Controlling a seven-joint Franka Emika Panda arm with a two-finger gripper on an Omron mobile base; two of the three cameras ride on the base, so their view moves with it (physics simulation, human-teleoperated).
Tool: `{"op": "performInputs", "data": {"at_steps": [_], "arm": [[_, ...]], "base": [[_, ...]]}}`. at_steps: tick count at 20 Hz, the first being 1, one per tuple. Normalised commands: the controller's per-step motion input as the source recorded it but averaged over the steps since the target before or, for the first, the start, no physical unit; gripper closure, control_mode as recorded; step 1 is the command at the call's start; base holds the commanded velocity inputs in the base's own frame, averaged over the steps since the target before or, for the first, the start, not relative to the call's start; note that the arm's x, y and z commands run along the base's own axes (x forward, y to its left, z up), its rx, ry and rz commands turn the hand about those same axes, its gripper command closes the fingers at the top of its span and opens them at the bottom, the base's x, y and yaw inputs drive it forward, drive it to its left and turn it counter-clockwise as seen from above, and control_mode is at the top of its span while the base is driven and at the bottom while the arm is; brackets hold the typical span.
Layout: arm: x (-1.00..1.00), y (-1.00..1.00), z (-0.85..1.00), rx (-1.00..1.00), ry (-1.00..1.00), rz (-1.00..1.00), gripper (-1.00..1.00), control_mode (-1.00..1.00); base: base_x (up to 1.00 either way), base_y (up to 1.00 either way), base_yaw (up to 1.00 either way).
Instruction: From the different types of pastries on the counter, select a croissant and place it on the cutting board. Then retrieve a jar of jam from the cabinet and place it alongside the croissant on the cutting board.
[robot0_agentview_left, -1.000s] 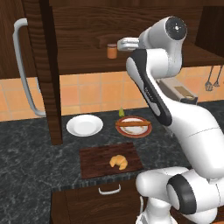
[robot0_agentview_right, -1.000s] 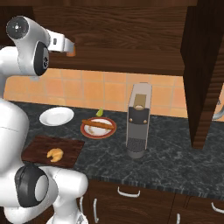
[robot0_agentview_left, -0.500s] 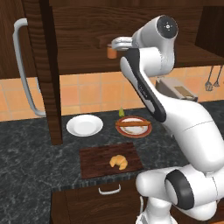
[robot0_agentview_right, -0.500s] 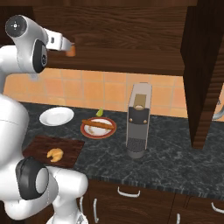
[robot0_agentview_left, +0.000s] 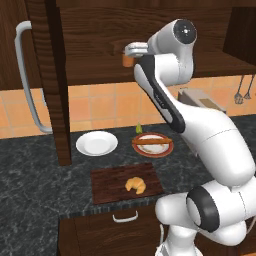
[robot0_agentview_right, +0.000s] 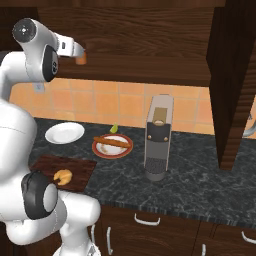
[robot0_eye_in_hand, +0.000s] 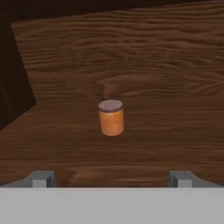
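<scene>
While the croissant (robot0_agentview_left: 135, 185) is lying on the cutting board (robot0_agentview_left: 110, 181) down on the worktop (robot0_agentview_right: 200, 177), I am holding the end effector (robot0_eye_in_hand: 111, 178) spread wide and empty up at the cabinet (robot0_agentview_left: 100, 45) shelf, facing the jar of jam (robot0_eye_in_hand: 111, 117), which is standing upright just ahead, untouched.

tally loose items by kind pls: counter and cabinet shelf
Plates: 2 (white plate, red-rimmed plate)
Pastries: 2 (croissant, pastry stick)
Cutting board: 1
Jar of jam: 1
Coffee machine: 1
Green fruit: 1
Total: 8
</scene>
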Motion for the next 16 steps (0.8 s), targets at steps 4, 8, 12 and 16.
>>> {"op": "performInputs", "data": {"at_steps": [4, 8, 12, 16], "arm": [[0.28, 0.03, 0.0, -0.01, 0.0, 0.0, -1.0, -1.0], [0.3, 0.08, -0.1, -0.02, 0.02, 0.0, -1.0, -1.0], [0.37, 0.01, -0.08, 0.0, 0.03, 0.0, -1.0, -1.0], [0.33, 0.01, 0.0, 0.0, 0.01, 0.0, -1.0, -1.0]], "base": [[0.0, 0.0, 0.0], [0.0, 0.0, 0.0], [0.0, 0.0, 0.0], [0.0, 0.0, 0.0]]}}
